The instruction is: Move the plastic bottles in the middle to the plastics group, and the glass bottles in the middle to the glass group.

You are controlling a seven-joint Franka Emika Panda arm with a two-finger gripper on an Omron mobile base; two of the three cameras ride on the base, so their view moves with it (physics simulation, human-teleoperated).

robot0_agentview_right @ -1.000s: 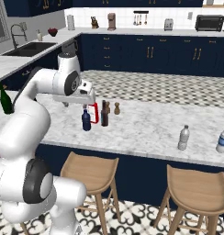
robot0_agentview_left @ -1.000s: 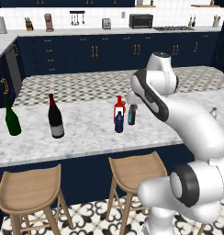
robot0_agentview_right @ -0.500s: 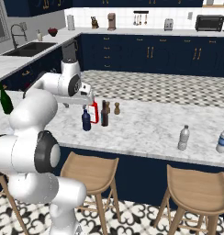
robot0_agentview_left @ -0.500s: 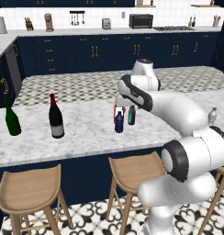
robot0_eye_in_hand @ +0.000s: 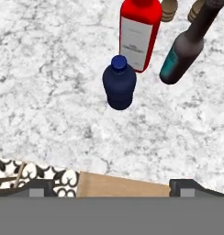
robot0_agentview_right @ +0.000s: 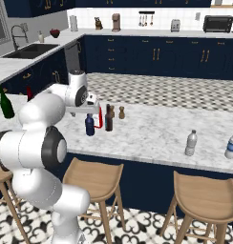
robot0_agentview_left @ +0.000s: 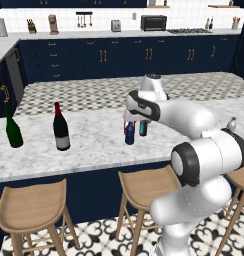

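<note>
Three bottles stand together mid-counter: a stubby dark blue plastic bottle (robot0_eye_in_hand: pixel 119 82) (robot0_agentview_left: pixel 129 134) (robot0_agentview_right: pixel 90 125), a flat red glass bottle (robot0_eye_in_hand: pixel 139 34) (robot0_agentview_right: pixel 100 118) with a white label, and a slim dark brown glass bottle (robot0_eye_in_hand: pixel 187 48) (robot0_agentview_left: pixel 143 129) (robot0_agentview_right: pixel 109 118) with a teal label. My gripper (robot0_eye_in_hand: pixel 114 187) hovers above them, open and empty, with the blue bottle just ahead of its fingertips (robot0_eye_in_hand: pixel 40 186). The glass group, a green wine bottle (robot0_agentview_left: pixel 13 131) and a red-necked dark one (robot0_agentview_left: pixel 60 129), is on the counter's left. A pale translucent bottle (robot0_agentview_right: pixel 190 143) stands to the right.
Two small brown shakers (robot0_agentview_right: pixel 121 113) stand just behind the cluster. Another clear bottle with a blue label (robot0_agentview_right: pixel 231 145) sits at the counter's right end. Wooden stools (robot0_agentview_left: pixel 144 186) line the front edge of the marble counter (robot0_agentview_left: pixel 94 150).
The arm has swung left and lowered a little, bringing the hand over the three middle bottles. The jaws stayed wide open. No bottle has moved.
</note>
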